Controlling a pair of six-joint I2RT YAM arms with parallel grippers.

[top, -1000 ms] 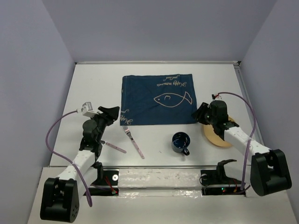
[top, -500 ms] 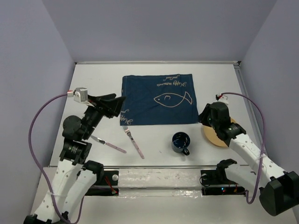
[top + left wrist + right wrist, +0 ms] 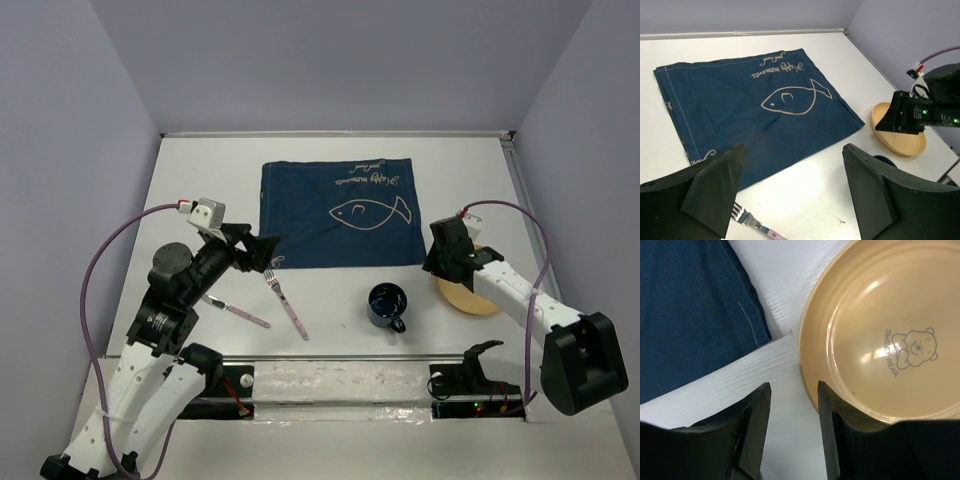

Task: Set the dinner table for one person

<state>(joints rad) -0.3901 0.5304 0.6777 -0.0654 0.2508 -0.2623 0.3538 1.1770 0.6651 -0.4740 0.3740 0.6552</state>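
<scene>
The dinner table is the white tabletop, with a dark blue fish-print cloth at its middle. A fork, a pink-handled knife and a dark blue mug lie in front of the cloth. A tan plate with a bear print sits at the right. My left gripper hangs wide open above the cloth's near left corner, with the fork's tines below it. My right gripper is open at the plate's left rim, holding nothing.
Purple-grey walls close the table at the back and both sides. A purple cable loops from the left arm, and another cable loops from the right arm. The arm bases stand along the near edge.
My left arm has swung right toward the fork and its jaws have opened wider. My right arm has shifted a little by the plate's left edge.
</scene>
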